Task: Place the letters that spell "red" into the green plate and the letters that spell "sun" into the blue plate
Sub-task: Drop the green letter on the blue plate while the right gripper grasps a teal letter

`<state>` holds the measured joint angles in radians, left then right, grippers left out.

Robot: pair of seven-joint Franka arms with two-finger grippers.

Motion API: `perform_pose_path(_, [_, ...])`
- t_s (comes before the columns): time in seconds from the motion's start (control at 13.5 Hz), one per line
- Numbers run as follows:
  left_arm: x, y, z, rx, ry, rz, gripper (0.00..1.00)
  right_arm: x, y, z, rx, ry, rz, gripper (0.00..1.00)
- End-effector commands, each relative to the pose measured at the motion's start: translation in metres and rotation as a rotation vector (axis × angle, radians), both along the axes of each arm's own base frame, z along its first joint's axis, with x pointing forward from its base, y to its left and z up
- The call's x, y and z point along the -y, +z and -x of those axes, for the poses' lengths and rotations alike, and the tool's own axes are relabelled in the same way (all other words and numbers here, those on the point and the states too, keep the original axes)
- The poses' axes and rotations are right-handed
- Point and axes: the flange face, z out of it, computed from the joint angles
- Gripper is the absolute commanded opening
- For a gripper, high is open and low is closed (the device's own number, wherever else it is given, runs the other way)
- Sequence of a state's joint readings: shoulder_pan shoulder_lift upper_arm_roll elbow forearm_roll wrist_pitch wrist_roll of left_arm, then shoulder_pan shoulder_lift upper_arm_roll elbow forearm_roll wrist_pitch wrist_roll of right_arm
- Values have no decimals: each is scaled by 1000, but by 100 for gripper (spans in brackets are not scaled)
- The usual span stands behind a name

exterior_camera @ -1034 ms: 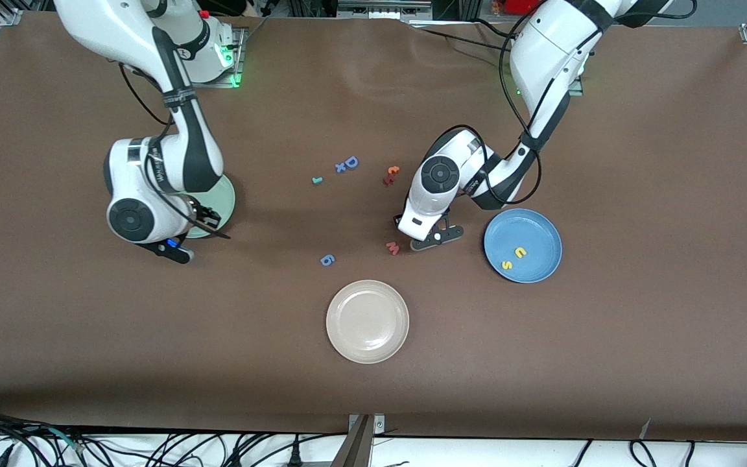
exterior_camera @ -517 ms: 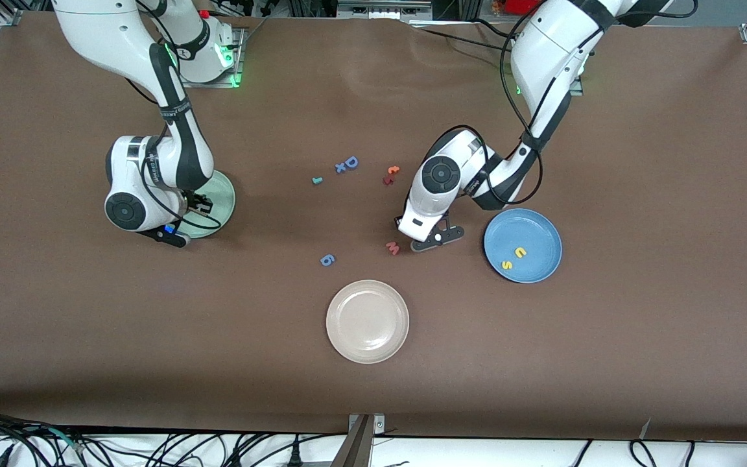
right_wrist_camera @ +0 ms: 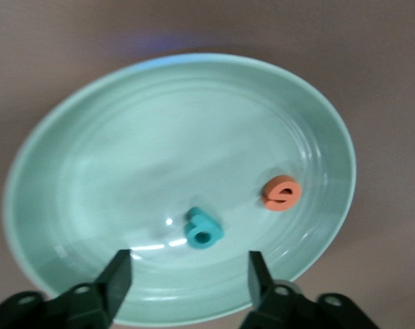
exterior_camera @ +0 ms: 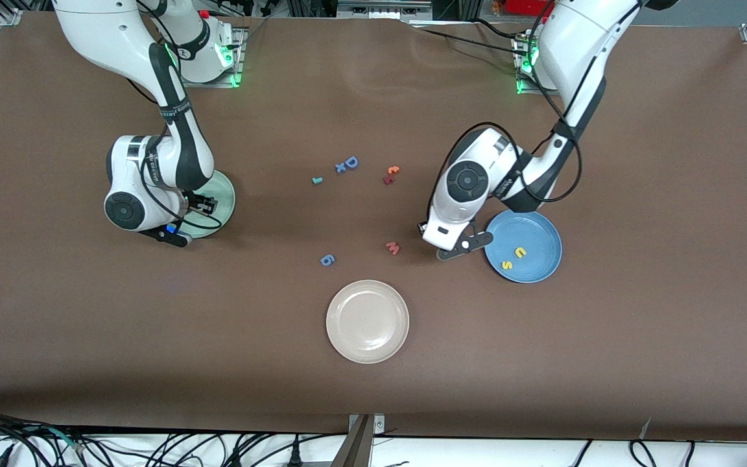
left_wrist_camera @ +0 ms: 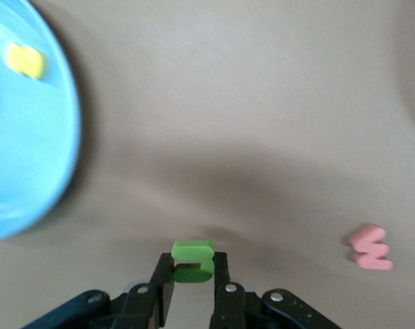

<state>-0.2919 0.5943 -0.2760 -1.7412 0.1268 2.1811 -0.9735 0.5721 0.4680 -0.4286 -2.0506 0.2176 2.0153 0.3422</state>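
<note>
While pinching the dark green letter [left_wrist_camera: 192, 261] between narrow fingers, left hand [exterior_camera: 454, 250] hangs over the tabletop [exterior_camera: 639, 337] just beside the blue plate [exterior_camera: 542, 228], where the yellow "s" [exterior_camera: 507, 264] and yellow "u" [exterior_camera: 520, 252] lie. Right hand [right_wrist_camera: 187, 277], spread wide and empty, over the green plate [right_wrist_camera: 91, 157] holding the orange "e" [right_wrist_camera: 282, 193] and teal letter [right_wrist_camera: 203, 229].

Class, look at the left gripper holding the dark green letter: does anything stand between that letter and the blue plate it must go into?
Nothing visible does. The left gripper is shut on the dark green letter over bare table beside the blue plate. The pink letter lies toward the right arm's end, away from the plate.
</note>
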Motion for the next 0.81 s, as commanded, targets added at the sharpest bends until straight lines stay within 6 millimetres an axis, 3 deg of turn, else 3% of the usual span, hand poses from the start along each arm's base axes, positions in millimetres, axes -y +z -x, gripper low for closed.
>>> perform_pose_path(0.0, [-44, 3, -11, -35, -28, -74, 12, -39, 27, 4, 23, -28, -32, 84])
perform_pose_path(0.07, [-69, 1, -20, -43, -57, -98, 12, -64, 31, 8, 29, -48, -42, 85])
perform_pose_path(0.3, [-120, -6, -35, -75, -109, -89, 12, -135, 41, 20, 63, -75, -62, 86])
perform_pose_path(0.44, [-146, -13, -38, -98, -139, -77, 18, -184, 33, 35, 112, -122, -59, 86])
perform_pose_path(0.52, [-149, -14, -39, -100, -136, -76, 42, -204, 23, 43, 134, -151, -53, 86])
perform_pose_path(0.59, [-149, -14, -38, -103, -124, -73, 85, -223, 14, 51, 150, -173, -49, 85])
perform_pose_path(0.66, [-148, -13, -38, -104, -120, -71, 100, -237, 5, 60, 167, -199, -44, 85])
perform_pose_path(0.74, [-147, -12, -38, -109, -119, -69, 100, -248, -3, 69, 183, -214, -40, 85])
